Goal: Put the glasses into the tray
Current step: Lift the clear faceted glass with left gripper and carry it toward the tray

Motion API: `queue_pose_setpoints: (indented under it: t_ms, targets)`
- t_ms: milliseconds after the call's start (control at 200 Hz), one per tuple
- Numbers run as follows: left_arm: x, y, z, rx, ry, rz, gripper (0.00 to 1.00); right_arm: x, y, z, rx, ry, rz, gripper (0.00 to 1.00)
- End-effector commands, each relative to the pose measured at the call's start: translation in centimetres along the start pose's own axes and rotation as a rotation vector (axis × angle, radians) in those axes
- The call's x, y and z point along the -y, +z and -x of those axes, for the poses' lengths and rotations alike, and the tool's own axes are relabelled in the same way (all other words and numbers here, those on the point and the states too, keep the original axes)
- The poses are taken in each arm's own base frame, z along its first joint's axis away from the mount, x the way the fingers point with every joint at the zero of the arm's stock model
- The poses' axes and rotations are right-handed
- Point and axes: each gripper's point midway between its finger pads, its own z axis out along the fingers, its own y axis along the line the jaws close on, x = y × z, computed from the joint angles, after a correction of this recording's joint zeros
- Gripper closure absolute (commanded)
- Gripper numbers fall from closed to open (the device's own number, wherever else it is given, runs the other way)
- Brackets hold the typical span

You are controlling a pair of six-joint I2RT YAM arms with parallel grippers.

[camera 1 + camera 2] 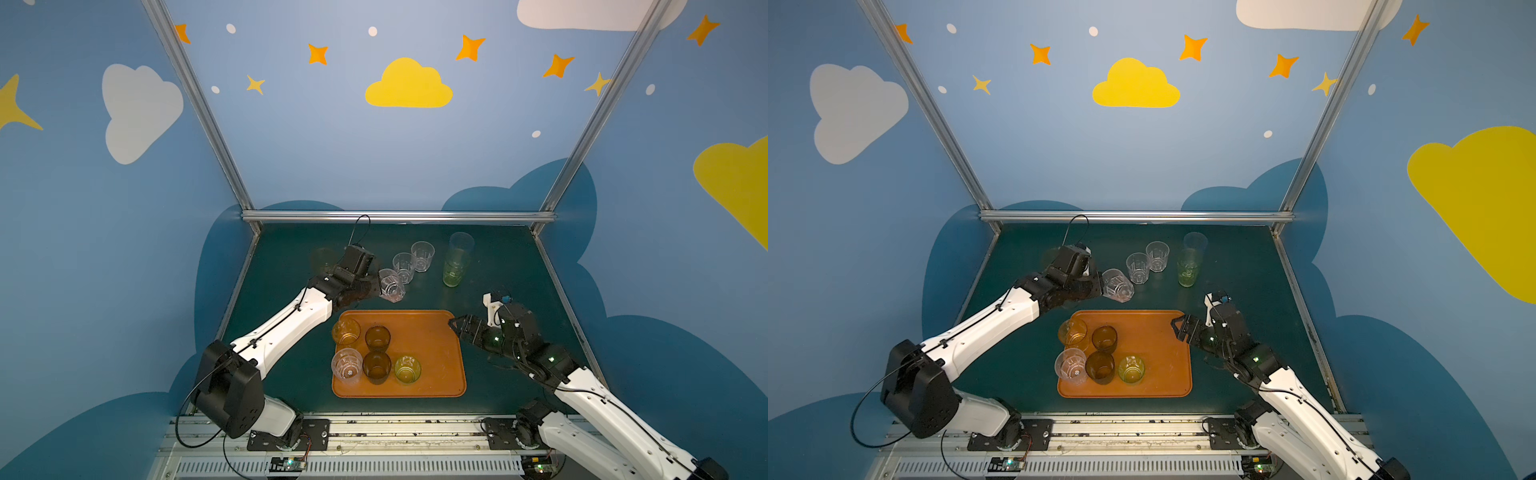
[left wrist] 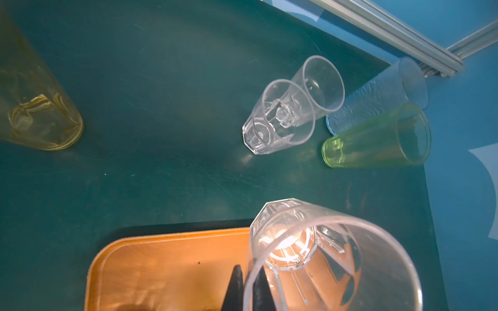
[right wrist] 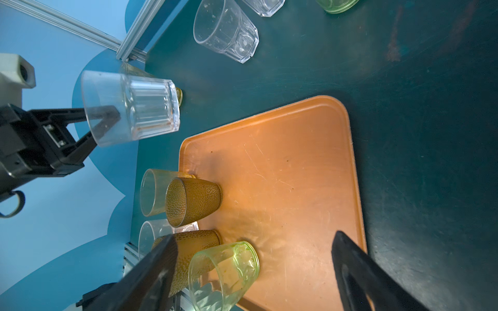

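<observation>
The left claw [image 1: 377, 292] pinches a tilted clear glass [image 1: 392, 286] by its rim. It seems just short of the tray [image 1: 432, 357]. Next, it must go in upright. The right claw [image 1: 455, 326] gapes wide, holding nothing.

White-shelled arms [image 1: 291, 328] with black joints, right hand [image 1: 454, 327] black and angular, thin black cable [image 1: 178, 419] looping lower left — green lights [image 1: 552, 358] lower right.

A dark green table top [image 1: 498, 257] is enclosed by aluminium profiles [image 1: 399, 216] and blue walls [image 1: 311, 158], on which clouds [image 1: 409, 85] and stars [image 1: 318, 54] are painted.
</observation>
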Motion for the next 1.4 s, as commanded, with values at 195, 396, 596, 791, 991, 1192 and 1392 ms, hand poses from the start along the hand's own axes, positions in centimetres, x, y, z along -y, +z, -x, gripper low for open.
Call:
queue_pose_setpoints:
  t_ms: [195, 396, 596, 791, 991, 1192, 1392]
  targets:
    - [2.1, -1.8, -1.7, -0.016, 0.062, -0.055, 0.96, -1.8, -0.1, 1.4, 0.033, -0.030, 0.119, 0.11]
    - [3.1, -2.9, -2.8, -0.017, 0.085, -0.078, 0.96, -2.2, -0.1, 1.7, 0.029, -0.003, 0.155, 0.12]
    - [3.5, -3.3, -4.2, -0.035, 0.131, -0.078, 0.96, -2.3, -0.2, 1.9, 0.032, 0.004, 0.171, 0.12]
    - [3.8, -3.0, -5.7, -0.070, 0.179, -0.055, 0.96, -2.0, -0.2, 1.7, 0.030, 0.023, 0.186, 0.12]
    - [4.4, -2.8, -6.5, -0.080, 0.203, -0.054, 0.96, -2.3, -0.6, 1.9, 0.034, 0.035, 0.209, 0.12]
    - [4.5, -2.2, -7.7, -0.110, 0.231, -0.036, 0.96, -2.3, -1.0, 2.4, 0.057, 0.042, 0.212, 0.11]
    - [4.0, -1.7, -9.2, -0.146, 0.272, -0.002, 0.96, -1.9, -0.9, 2.4, 0.057, 0.047, 0.197, 0.11]
